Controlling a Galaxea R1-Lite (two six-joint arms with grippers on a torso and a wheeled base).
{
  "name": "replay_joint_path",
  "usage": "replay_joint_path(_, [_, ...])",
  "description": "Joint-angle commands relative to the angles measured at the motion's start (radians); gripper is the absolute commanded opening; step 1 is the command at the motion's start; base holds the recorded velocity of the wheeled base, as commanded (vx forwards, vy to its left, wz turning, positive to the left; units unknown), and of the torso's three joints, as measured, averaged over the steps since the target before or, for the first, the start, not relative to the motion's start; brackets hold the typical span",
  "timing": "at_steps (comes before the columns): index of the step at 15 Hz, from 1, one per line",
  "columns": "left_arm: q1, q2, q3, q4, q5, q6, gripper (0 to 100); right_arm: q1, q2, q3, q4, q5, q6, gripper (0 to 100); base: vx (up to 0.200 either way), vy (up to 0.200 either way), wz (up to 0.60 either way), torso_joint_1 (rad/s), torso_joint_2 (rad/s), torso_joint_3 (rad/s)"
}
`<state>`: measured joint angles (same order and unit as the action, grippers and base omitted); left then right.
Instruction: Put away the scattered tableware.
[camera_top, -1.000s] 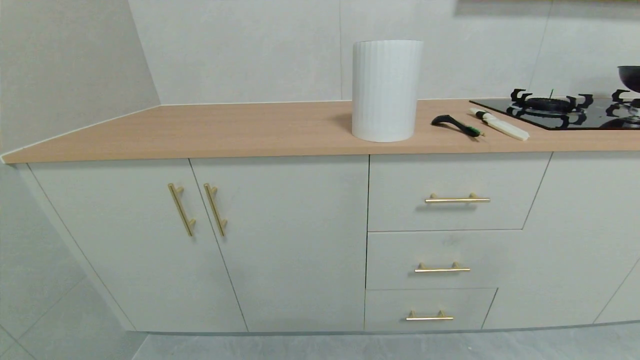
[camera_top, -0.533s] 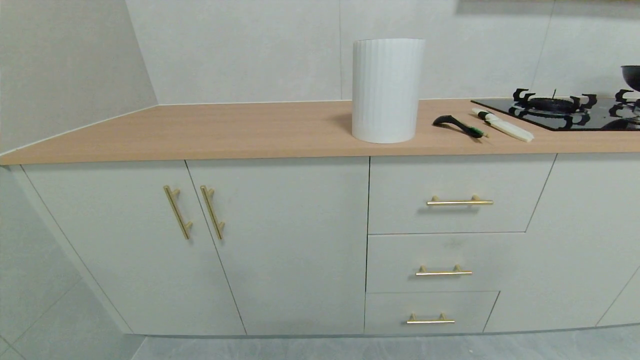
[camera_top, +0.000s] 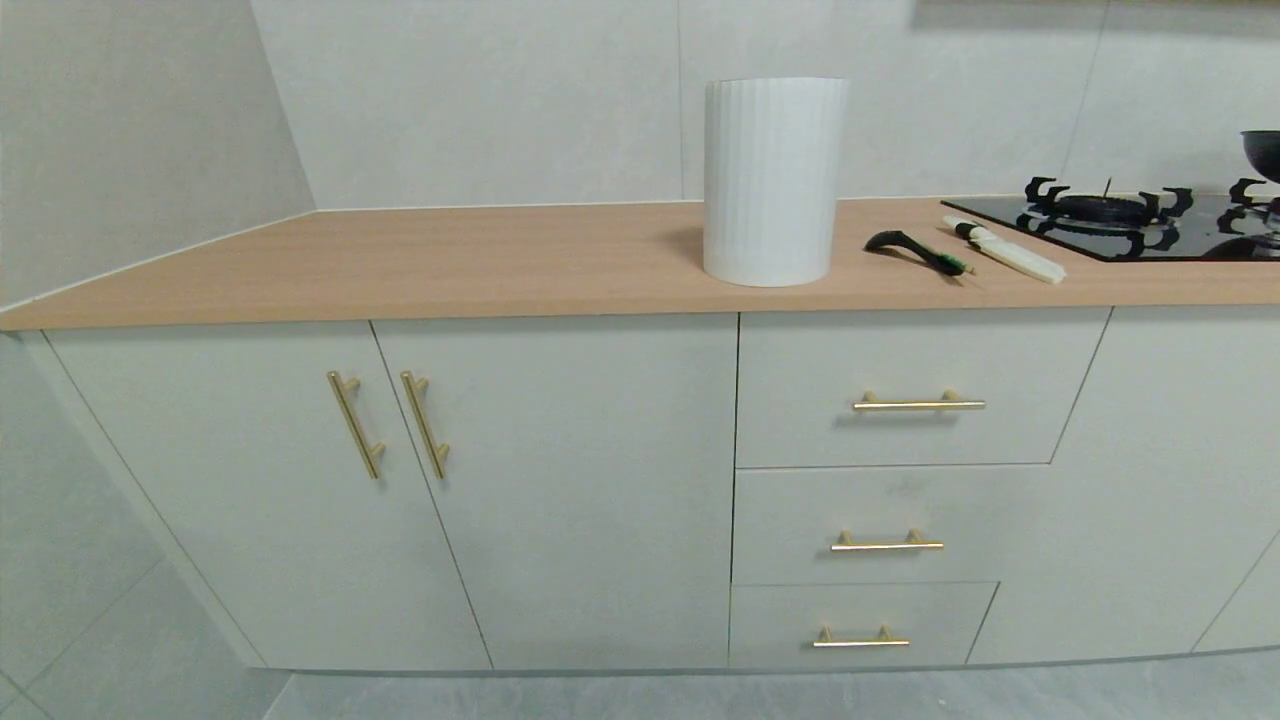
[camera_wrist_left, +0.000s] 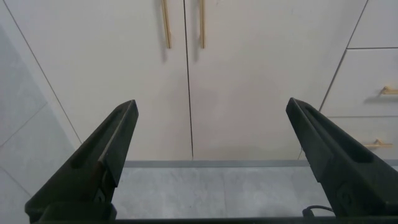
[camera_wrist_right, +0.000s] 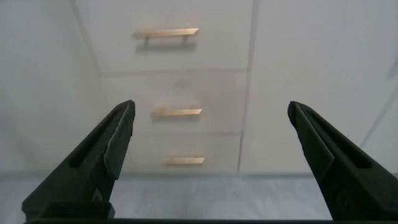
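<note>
Head view: wood countertop runs L to R over pale cabinets. Tall white ribbed canister stands upright on it, about mid-counter. To its R, near but apart, a black-and-green utensil lies flat on the wood, its dark curved end toward the canister. Just beside that, further R, a cream utensil w/ a dark band at its far end lies diagonal, close to the edge of the black glass gas hob. Whether the two utensils touch, and what type each is: can't tell. Dark pot sits at the hob's R side, cut off by the frame. Below the counter: double doors shut, w/ gold door handles side by side. R of them, 3 drawers stacked, all shut, w/ horizontal gold drawer handles.

Left wrist view: left gripper is low, facing the double doors. Fingers are spread wide, holding nothing. Door handles are beyond it, grey floor beneath.

Right wrist view: right gripper faces the drawer stack. Fingers are spread wide, holding nothing. The drawer handles line up within the gap.
</note>
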<state>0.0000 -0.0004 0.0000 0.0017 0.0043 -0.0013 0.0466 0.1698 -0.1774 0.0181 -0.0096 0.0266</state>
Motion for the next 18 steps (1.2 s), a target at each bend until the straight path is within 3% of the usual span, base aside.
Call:
replay_joint_path(1, [0.0, 0.0, 0.0, 0.0, 0.0, 0.0, 100, 0.076, 0.422, -0.116, 0.0, 0.03, -0.014, 100, 0.0, 0.0, 0.0, 0.0, 0.0, 0.0])
replay_joint_path(5, [0.0, 0.0, 0.0, 0.0, 0.0, 0.0, 100, 0.085, 0.815, -0.264, -0.021, 0.02, -0.033, 100, 0.0, 0.0, 0.0, 0.0, 0.0, 0.0])
replay_joint_path(10, [0.0, 0.0, 0.0, 0.0, 0.0, 0.0, 100, 0.136, 1.407, -0.316, -0.452, 0.02, -0.031, 100, 0.0, 0.0, 0.0, 0.0, 0.0, 0.0])
replay_joint_path(13, [0.0, 0.0, 0.0, 0.0, 0.0, 0.0, 100, 0.145, 1.653, -0.329, -0.684, 0.016, -0.033, 100, 0.0, 0.0, 0.0, 0.0, 0.0, 0.0])
replay_joint_path(18, [0.0, 0.0, 0.0, 0.0, 0.0, 0.0, 100, 0.159, 1.982, -0.39, -0.923, -0.04, -0.02, 100, 0.0, 0.0, 0.0, 0.0, 0.0, 0.0])
